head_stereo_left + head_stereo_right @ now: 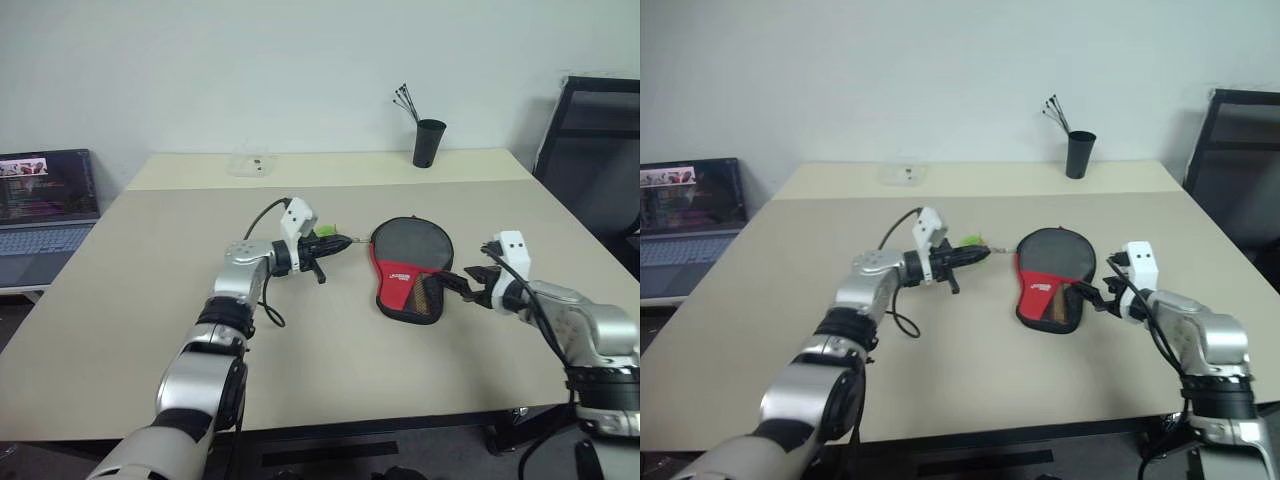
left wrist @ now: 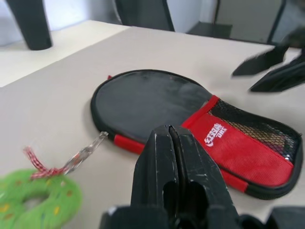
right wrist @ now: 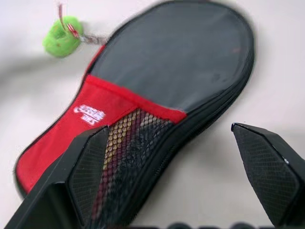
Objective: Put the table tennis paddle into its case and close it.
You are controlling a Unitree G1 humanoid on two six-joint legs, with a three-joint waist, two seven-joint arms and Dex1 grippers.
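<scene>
Task looks nearly done — paddle's handle in sight through the mesh, inside the case [image 1: 410, 268], which lies flat and seemingly zipped mid-table [image 1: 150, 300]. Right claw [image 1: 474, 287] wide, empty, just beside its mesh end. Left claw [image 1: 336, 243] pinched shut on nothing, near the green zip charm [image 2: 35, 200]. Case: black round part, red handle part w/ white lettering.

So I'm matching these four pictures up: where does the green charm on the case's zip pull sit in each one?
Left eye view: green charm just beyond the left end effector, left of the case.
Right eye view: above the left end effector's tip.
Left wrist view: lower left corner.
Right wrist view: upper left.
Shared landmark: the case's white lettering.
</scene>
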